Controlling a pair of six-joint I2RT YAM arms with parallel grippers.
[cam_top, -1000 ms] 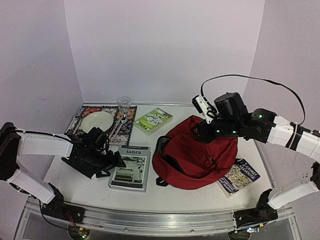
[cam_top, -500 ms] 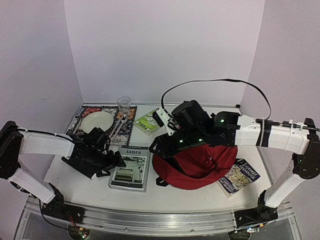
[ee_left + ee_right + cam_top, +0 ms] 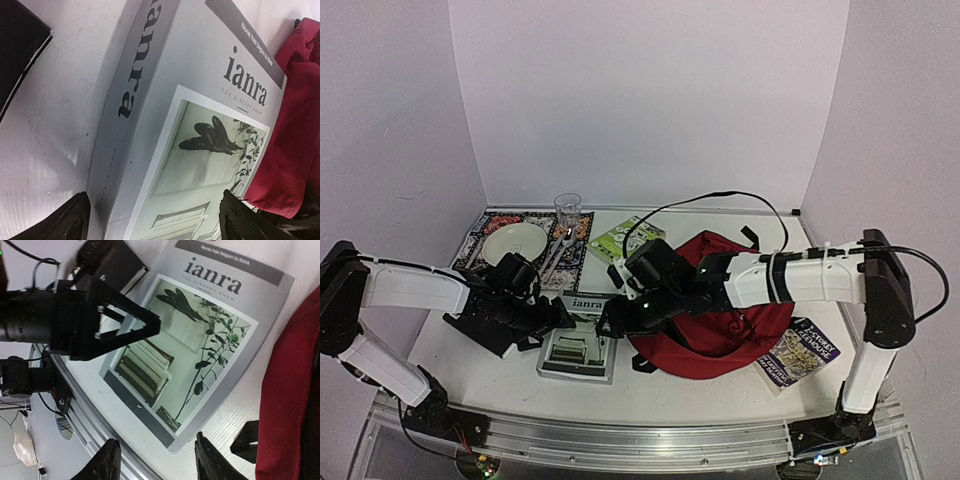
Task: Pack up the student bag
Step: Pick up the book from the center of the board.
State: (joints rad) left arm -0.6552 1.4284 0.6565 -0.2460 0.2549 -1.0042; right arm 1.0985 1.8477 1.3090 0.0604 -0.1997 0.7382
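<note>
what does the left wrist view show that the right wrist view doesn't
Only left wrist: the book's spine, lettered ianra. Only right wrist: the left arm's fingers above the book's edge, and the table's front rail. Both: the ianra book cover and the red student bag.

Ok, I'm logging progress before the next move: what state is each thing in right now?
student bag: lying slumped on table, not gripped.
ianra book: closed, flat on table, outside bag.
left pincer: open, empty, at the book.
right pincer: open, empty, above the book.
glass: upright.
</note>
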